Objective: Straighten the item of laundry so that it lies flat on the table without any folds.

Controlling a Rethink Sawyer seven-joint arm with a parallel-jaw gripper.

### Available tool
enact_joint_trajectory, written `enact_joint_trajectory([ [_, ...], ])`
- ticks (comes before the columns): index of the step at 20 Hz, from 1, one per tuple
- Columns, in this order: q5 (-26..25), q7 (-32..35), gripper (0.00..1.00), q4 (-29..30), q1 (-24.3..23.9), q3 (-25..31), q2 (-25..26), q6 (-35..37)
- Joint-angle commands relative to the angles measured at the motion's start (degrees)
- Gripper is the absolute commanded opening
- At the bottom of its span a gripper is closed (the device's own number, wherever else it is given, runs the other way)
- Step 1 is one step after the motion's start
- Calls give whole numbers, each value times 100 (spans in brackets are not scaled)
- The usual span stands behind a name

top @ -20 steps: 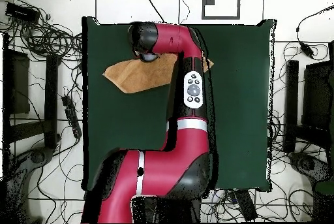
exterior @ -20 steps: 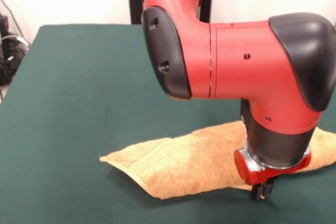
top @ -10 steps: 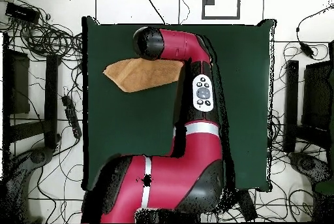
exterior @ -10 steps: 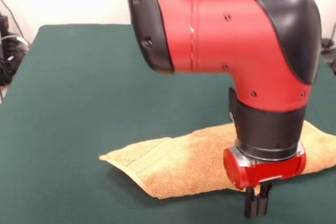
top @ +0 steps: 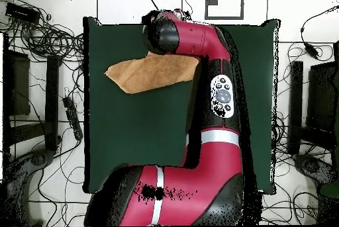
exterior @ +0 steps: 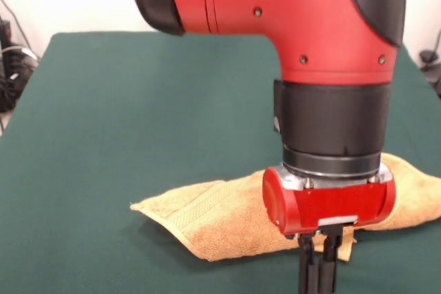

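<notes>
The table (exterior: 124, 122) with its dark green top fills most of the front view, and it is much bigger than the cloth on it. The red and black arm (top: 198, 125) reaches from the base across the green top to the side far from the base, and its big wrist housing covers a large part of the front view.

The towel (exterior: 220, 218) lies near that far edge of the table in the overhead view, which is the near side in the front view. It is not flat: it looks folded over on itself into a long band with a pointed end (exterior: 138, 206), and a woven border stripe shows close to this end. The other part goes behind the wrist and comes out again on the other side (exterior: 413, 191).

The gripper (exterior: 318, 266) hangs in front of the towel's near edge. Its two black fingers (exterior: 307, 266) stand close together with only a thin gap, and they hold nothing.

Compared with one second ago, the wrist has come toward the camera and up a little, so the gripper is now off the cloth. The towel's shape looks almost the same as before. I judge that this move did not open any fold, so the task is hardly advanced and a new grasp on a corner is needed.
</notes>
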Motion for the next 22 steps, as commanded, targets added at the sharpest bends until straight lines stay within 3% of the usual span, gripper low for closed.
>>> enact_joint_trajectory([
  [1, 180, 859, 0, 1031, 108, 416, -32, 454],
  [8, 333, 688, 0, 941, 82, 503, 112, 1326],
  [11, 512, 568, 0, 495, 78, 534, 312, 2667],
  [15, 528, 803, 0, -238, 201, 320, 643, 3884],
  [19, 463, 893, 0, -549, 228, 309, 837, 4215],
  [22, 430, 904, 0, -539, 214, 390, 885, 3891],
])
